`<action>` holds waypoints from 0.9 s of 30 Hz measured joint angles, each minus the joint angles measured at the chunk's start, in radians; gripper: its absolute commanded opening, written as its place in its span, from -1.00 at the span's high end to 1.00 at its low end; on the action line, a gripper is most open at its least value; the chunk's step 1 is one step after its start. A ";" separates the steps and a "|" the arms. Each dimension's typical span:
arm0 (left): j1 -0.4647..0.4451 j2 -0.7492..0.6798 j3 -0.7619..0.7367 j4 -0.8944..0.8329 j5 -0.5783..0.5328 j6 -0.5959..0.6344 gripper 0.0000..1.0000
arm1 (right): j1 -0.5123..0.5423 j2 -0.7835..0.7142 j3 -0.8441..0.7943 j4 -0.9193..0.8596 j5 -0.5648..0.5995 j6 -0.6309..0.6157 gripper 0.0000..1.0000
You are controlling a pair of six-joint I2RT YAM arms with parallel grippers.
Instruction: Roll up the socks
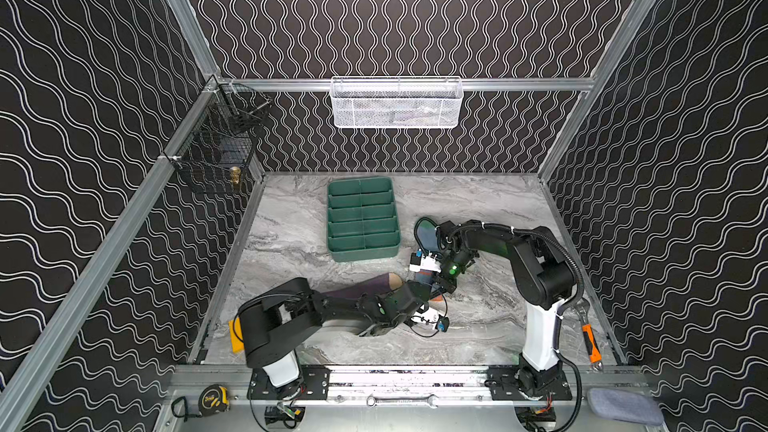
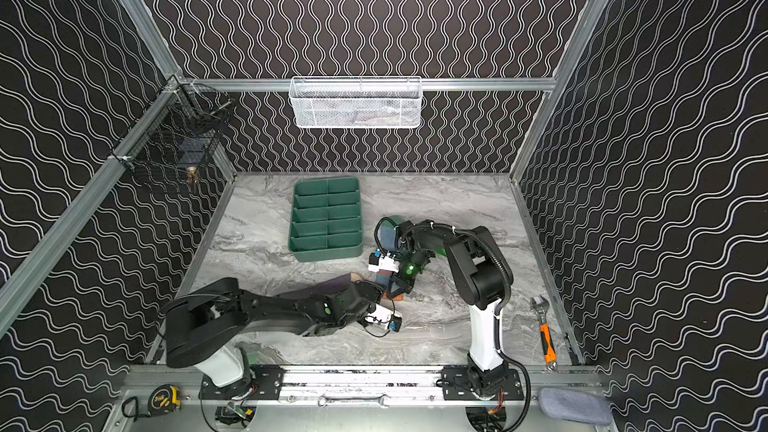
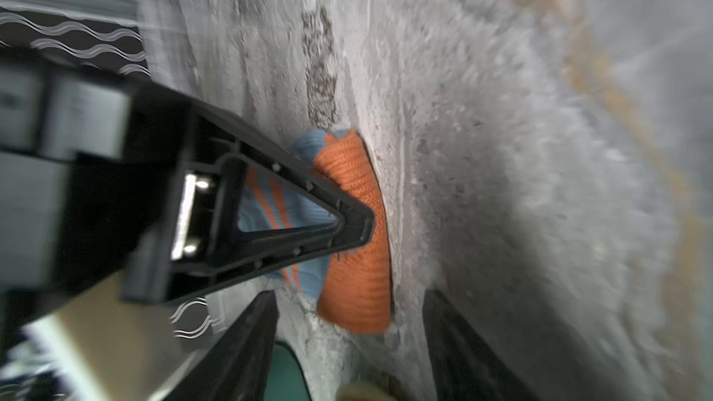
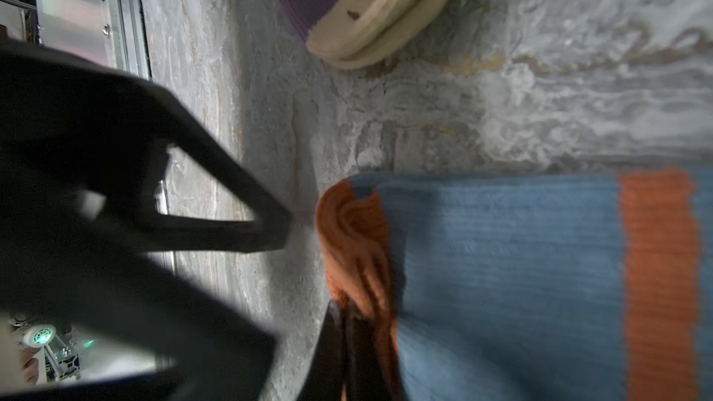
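The blue sock (image 1: 427,238) lies right of the tray in both top views, its orange cuff (image 2: 395,296) toward the front. In the right wrist view my right gripper (image 4: 347,316) is shut on the bunched orange cuff (image 4: 347,233) of the blue sock (image 4: 509,264). My left gripper (image 3: 349,297) is open, with black fingers (image 3: 247,341) either side of the cuff's end (image 3: 359,264), apart from it. The purple sock (image 1: 361,288) with its tan toe (image 4: 382,13) lies partly under the left arm. Both grippers (image 1: 430,289) meet at the cuff.
A green divided tray (image 1: 362,220) stands behind the socks. A white mesh basket (image 1: 397,101) and a black wire basket (image 1: 216,151) hang on the walls. An orange-handled wrench (image 1: 588,334) lies at the right edge and a yellow block (image 1: 236,336) at the left. A grey-blue pad (image 1: 623,405) rests on the front rail.
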 measured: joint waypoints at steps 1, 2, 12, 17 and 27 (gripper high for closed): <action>0.010 0.009 0.008 -0.002 0.005 -0.011 -0.20 | 0.000 -0.004 -0.004 0.003 0.000 0.000 1.00; 0.021 0.018 0.018 -0.008 0.017 -0.016 -0.18 | -0.001 -0.011 -0.010 0.010 0.000 -0.004 1.00; 0.034 0.091 0.089 -0.041 0.051 -0.068 0.07 | 0.000 -0.026 -0.015 0.028 0.002 -0.016 1.00; 0.034 0.112 0.107 -0.055 0.051 -0.097 0.31 | -0.002 -0.030 -0.013 0.027 0.013 -0.016 1.00; 0.036 0.141 0.131 -0.099 0.074 -0.173 0.91 | -0.002 -0.069 -0.040 0.064 0.053 -0.015 1.00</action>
